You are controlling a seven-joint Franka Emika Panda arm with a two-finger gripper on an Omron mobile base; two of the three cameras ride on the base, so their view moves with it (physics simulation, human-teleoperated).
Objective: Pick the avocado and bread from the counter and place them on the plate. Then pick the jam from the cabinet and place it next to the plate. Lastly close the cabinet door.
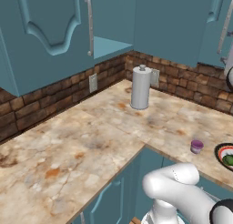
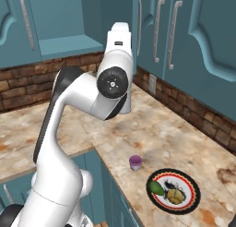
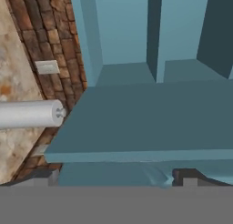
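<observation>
You're facing a corner kitchen: marbled beige counter (image 1: 91,141), brick backsplash (image 1: 54,98), teal cabinet (image 1: 173,22) above with its cabinet door (image 1: 43,36) swung open. The plate (image 2: 174,191) holds the avocado (image 2: 156,188) and bread (image 2: 174,195); the jam (image 2: 135,162) stands just beside it. A paper-towel roll (image 1: 140,87) stands near the corner. Your gripper (image 3: 111,175), fingers spread wide and empty, points at the cabinet's open door.

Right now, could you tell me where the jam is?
The jam stands on the counter near its front edge, just left of the plate in the right base view.
</observation>
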